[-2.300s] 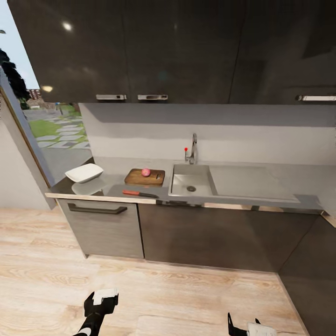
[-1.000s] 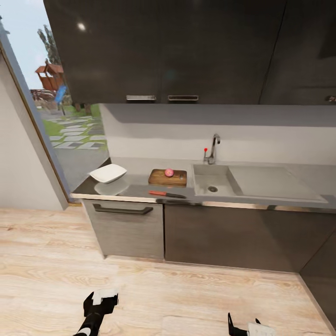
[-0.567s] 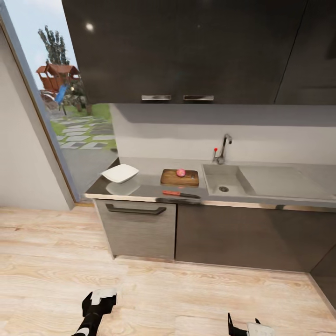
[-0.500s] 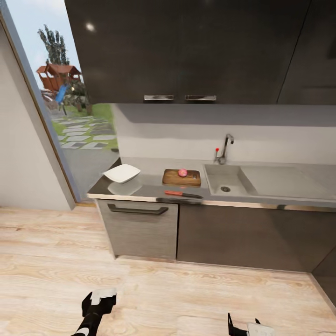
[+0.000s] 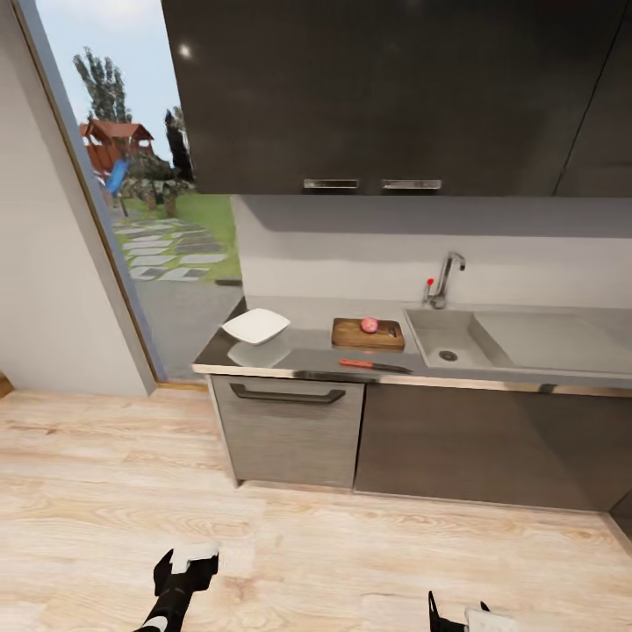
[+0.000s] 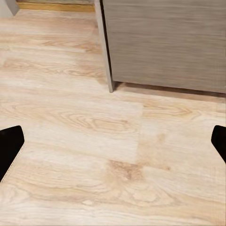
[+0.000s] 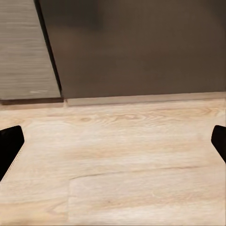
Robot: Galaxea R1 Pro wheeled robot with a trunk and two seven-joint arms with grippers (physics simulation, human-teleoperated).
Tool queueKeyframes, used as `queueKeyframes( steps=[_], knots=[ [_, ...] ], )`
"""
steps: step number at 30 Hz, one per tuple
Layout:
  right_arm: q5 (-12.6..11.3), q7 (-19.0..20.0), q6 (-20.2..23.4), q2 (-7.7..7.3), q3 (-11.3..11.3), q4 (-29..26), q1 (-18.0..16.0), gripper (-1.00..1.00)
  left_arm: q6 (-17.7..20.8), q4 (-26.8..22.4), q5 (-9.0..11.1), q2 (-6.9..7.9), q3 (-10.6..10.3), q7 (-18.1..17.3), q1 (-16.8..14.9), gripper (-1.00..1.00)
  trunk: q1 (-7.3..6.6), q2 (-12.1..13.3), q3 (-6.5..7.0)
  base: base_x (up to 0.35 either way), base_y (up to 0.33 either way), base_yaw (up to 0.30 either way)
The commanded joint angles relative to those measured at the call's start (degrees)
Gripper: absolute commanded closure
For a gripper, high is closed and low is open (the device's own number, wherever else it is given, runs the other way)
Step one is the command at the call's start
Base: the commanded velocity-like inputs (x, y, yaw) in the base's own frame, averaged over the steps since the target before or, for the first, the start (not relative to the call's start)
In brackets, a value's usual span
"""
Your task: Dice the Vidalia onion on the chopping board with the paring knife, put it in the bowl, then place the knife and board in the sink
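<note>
Both arms hang low at the bottom of the head view, well short of the counter, over the wood floor. Left gripper points at the floor; in its wrist view the black fingertips sit at opposite edges, jaws spread wide, nothing between them. Right gripper is partly cut off by the frame edge; its wrist view shows fingertips equally far apart, empty, facing the dark cabinet fronts.

Vidalia onion, small, round and pinkish, sits on the chopping board, on the countertop just beside the sink. Paring knife lies near the counter's front edge, in front of the board, apart from it. White bowl sits toward the counter's window end.
</note>
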Motion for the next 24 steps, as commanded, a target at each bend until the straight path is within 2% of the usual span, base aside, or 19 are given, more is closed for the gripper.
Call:
queueKeyframes(
  steps=[1, 7, 13, 18, 24],
  knots=[
    [0.1, -0.2, -0.2, 0.01, 0.0, 0.1, 0.0, -1.0, -0.1, 0.1, 0.2, -0.03, -0.5, 0.2, -0.1, -1.0, 0.01, -0.1, -0.08, 0.0, 0.302, 0.0],
    [0.1, -0.2, -0.2, 0.01, 0.0, 0.1, 0.0, -1.0, 3.6, 0.1, 0.1, -0.59, -0.5, -0.3, -0.1, -1.0, 0.01, -0.1, -0.08, 0.0, 0.264, 0.0],
    [0.1, -0.2, -0.2, 0.01, 0.0, 0.1, 0.0, -1.0, 6.6, 0.1, 0.1, -1.28, -0.6, -0.2, -0.1, -1.0, 0.01, -0.1, -0.08, 0.0, 0.067, 0.0],
    [0.1, -0.2, -0.2, 0.01, -0.1, 0.2, 0.0, -1.0, 7.4, 0.1, 0.1, 0.28, -0.5, -0.2, 0.0, -1.0, 0.01, -0.1, -0.08, 0.0, 0.005, 0.0],
    [0.1, -0.2, 0.0, 0.01, -0.1, 0.2, 0.0, -1.0, 7.4, 0.1, 0.1, 0.4, -0.6, -0.4, 0.0, -1.0, 0.01, -0.1, -0.08, 0.0, 0.0, 0.0]
  ],
)
